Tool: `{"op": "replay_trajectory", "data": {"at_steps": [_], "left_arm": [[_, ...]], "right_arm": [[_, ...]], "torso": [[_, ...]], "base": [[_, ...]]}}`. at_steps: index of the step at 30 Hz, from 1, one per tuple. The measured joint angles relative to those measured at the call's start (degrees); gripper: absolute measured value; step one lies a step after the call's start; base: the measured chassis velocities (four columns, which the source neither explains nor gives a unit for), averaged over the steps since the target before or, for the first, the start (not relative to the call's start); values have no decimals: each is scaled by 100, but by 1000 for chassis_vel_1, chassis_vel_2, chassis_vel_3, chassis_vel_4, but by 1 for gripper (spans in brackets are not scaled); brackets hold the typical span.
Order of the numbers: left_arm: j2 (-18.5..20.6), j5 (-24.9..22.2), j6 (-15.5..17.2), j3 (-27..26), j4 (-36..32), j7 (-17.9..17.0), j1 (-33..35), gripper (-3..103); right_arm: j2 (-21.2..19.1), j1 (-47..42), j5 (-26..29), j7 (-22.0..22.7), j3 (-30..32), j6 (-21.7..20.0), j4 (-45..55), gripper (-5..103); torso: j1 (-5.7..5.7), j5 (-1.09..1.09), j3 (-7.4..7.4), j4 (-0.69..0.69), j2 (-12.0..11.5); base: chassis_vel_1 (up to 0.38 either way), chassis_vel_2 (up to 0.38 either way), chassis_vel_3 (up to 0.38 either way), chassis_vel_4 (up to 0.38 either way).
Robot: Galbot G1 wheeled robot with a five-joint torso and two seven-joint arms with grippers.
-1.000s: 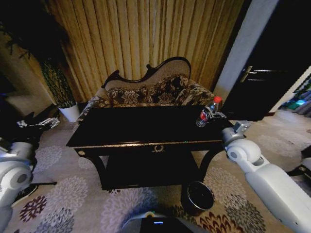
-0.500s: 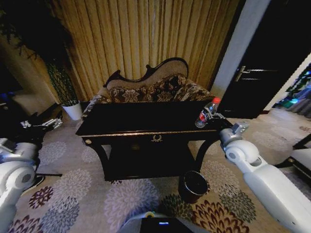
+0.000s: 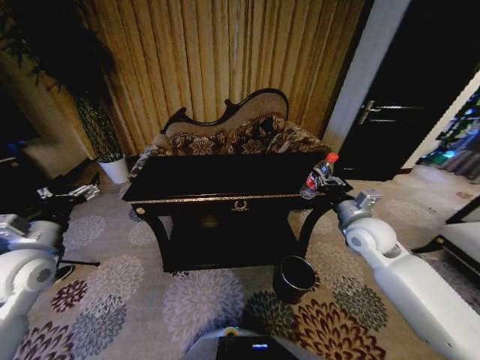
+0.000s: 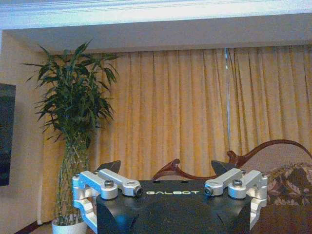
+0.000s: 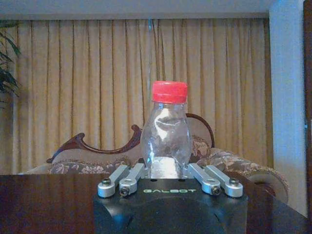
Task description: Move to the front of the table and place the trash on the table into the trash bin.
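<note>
The table (image 3: 225,178) is black and glossy, with gold trim along its front edge, a gold emblem at the middle of the front and carved legs. It stands on a floral carpet (image 3: 135,300) in front of a patterned sofa. Its top is dark and reflective across its width. The clear bottle (image 3: 316,177) with the red cap stands upright between the right gripper's (image 5: 166,171) jaws, above the table's right end. The trash bin (image 3: 293,278) stands on the carpet below them, near the table's right front leg.
</note>
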Motion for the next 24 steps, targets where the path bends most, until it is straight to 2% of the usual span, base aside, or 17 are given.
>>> {"op": "replay_trajectory", "data": {"at_steps": [5,10,13,15,19,21,23,24], "left_arm": [[-46,89,-73,30,0,10,36,100],[-55,97,-80,34,-23,16,51,100],[-44,94,-83,51,-74,0,51,100],[-44,94,-83,58,-78,-7,47,100],[-46,85,-83,61,-68,-21,-5,100],[-56,83,-83,45,-55,-24,-18,100],[-99,82,-84,-7,-50,-23,6,100],[-99,82,-84,-7,-50,-23,6,100]], "right_arm": [[145,-59,-217,-9,-106,53,-169,25],[456,-284,-486,-106,-152,62,-536,25],[813,-596,-712,-255,-142,30,-971,25],[903,-626,-754,-269,-159,19,-1105,25],[1342,-640,-1101,-367,-348,8,-1847,25],[1482,-602,-1267,-414,-425,36,-2124,25],[1814,-445,-1501,-453,-595,217,-2841,25],[1814,-445,-1501,-453,-595,217,-2841,25]], "torso": [[-2,0,-1,4,1],[1,-1,1,1,-1],[2,0,1,-1,-2],[2,0,1,-2,-1],[0,-1,0,2,0],[0,0,0,1,-1],[1,1,1,0,-1],[1,1,1,0,-1]], "base": [[64,-57,-48,50],[0,0,0,0],[0,0,0,0],[0,0,0,0],[0,0,0,0],[0,0,0,0],[0,0,0,0],[0,0,0,0]]}}
